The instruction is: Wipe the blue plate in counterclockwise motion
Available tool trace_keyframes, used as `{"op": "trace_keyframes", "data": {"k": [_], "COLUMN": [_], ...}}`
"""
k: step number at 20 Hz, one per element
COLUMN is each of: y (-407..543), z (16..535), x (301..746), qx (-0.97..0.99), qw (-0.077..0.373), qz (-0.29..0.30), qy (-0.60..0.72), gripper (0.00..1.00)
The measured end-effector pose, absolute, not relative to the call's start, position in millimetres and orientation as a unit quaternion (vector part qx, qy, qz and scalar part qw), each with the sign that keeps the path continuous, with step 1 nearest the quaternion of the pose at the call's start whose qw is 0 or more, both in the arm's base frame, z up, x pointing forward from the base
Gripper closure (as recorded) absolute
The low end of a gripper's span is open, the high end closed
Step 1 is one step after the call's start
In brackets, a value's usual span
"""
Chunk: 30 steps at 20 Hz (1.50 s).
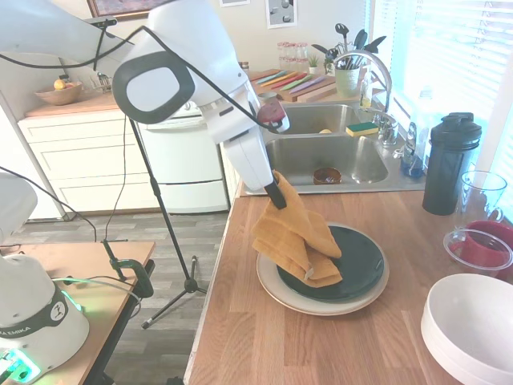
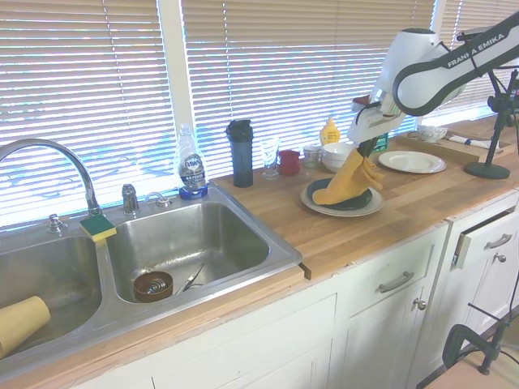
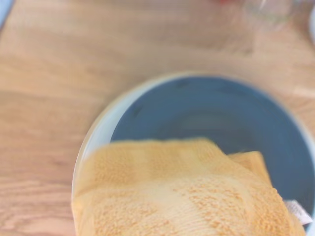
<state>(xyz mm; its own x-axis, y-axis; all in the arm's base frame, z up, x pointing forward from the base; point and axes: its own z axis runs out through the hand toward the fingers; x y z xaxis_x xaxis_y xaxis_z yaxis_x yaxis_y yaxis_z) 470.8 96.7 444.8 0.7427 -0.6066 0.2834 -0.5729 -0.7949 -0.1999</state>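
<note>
The blue plate (image 1: 353,265) sits stacked on a larger beige plate (image 1: 321,303) on the wooden surface (image 1: 264,345), along the counter from the sink (image 1: 325,156). The gripper (image 1: 276,192) hangs above the plate's near-left rim, its fingers pinched shut on the top corner of a mustard-yellow cloth (image 1: 296,241). The cloth hangs down in folds, and its lower end lies on the left part of the plate and spills over the rim.

Risks, as I judge them:
- The blue plate only rests on the beige one. A sideways drag of the cloth could spin or slide it instead of wiping it, perhaps off centre.
- Only a corner of the cloth is gripped. A firm circular pull could tug it free of the fingers, or let it bunch up and skim the plate without pressure.
- An edge of the cloth hangs outside the rim, so a circle led from this spot may sweep the surface as well as the plate.
- Pressing too low could bring the fingers down onto the glossy plate.
- A wide sweep to the right of the plate might reach the white bowl (image 1: 473,325) or the clear cup with the red inside (image 1: 481,249).

Count: one blue plate, one beige plate beneath it, one cloth, one white bowl to the right of the plate, one dark bottle (image 1: 449,164) behind and to its right, one sponge (image 1: 362,128) by the sink.
</note>
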Motion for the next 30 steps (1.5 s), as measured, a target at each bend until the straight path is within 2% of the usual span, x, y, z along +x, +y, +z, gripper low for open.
{"op": "trace_keyframes", "data": {"k": [7,18,23,30], "y": [86.7,72.2,111.4,135.6], "z": [410.0,385.1,380.5,377.1], "x": [514.8,577.4,580.6,560.2], "qx": [-0.925,-0.915,-0.922,-0.932], "qw": [0.024,0.014,0.01,0.005], "qz": [-0.117,-0.072,-0.074,-0.092], "qy": [0.36,0.397,0.379,0.351], "gripper": [1.0,1.0,1.0,1.0]}}
